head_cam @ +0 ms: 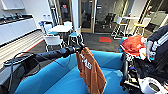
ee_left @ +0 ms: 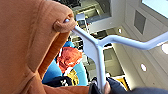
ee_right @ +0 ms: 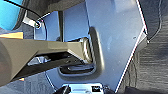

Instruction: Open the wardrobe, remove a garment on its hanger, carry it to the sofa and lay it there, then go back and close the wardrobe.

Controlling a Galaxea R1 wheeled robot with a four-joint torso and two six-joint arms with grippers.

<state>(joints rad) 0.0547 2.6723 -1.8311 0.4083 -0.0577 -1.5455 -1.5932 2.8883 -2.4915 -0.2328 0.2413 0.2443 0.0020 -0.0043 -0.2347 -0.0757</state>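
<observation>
Left arm (head_cam: 53, 53) reaching in over the sofa (head_cam: 60, 80), black and long, left gripper (head_cam: 80, 47) at its far end. Rust-orange garment (head_cam: 90, 70) with white lettering hanging from that gripper, draped down before the blue backrest, lower hem above the seat cushion. On the sofa's far end, an orange-red heap of cloth (head_cam: 132, 45). At the right edge, a person's hand (head_cam: 149, 50) beside dark robot gear. Beyond the sofa, white chairs (head_cam: 53, 40) around a white table (head_cam: 60, 28), a red mat (head_cam: 105, 39) on dark floor, a white counter (head_cam: 17, 27) along the left wall.
</observation>
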